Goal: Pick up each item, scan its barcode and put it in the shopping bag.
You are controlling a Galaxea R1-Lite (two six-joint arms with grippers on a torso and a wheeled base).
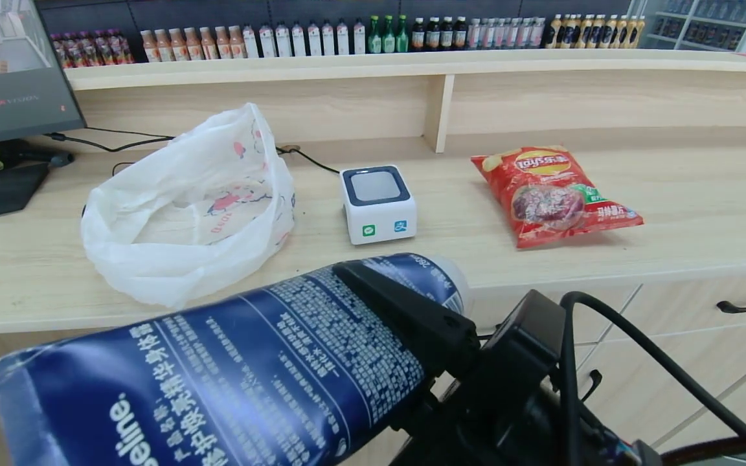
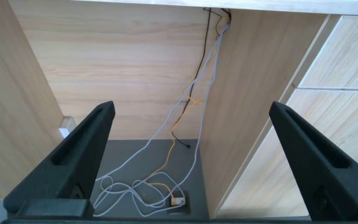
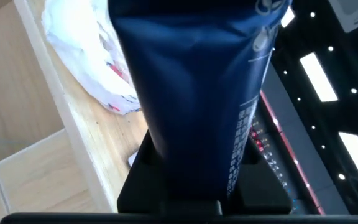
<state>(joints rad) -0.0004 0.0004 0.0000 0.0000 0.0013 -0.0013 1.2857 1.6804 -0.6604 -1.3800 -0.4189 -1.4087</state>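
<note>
A large dark blue tube [image 1: 230,369] with white print lies slanted close to the head camera, in front of the counter's edge. My right gripper [image 1: 379,310] is shut on it near its white cap end; the right wrist view has the tube [image 3: 197,81] running out from between the fingers [image 3: 143,163]. The white plastic shopping bag [image 1: 185,207] stands open on the counter at left, also seen past the tube [image 3: 92,68]. A white scanner box [image 1: 377,202] sits mid-counter. A red chips bag [image 1: 551,194] lies to its right. My left gripper [image 2: 191,162] hangs open below the counter.
A monitor [image 1: 4,71] on its stand is at the far left, with a cable running behind the bag. Bottles [image 1: 373,35] line the back shelf. Drawers [image 1: 735,304] with black handles sit under the counter [image 1: 451,249]. Loose cables [image 2: 166,180] lie under the counter.
</note>
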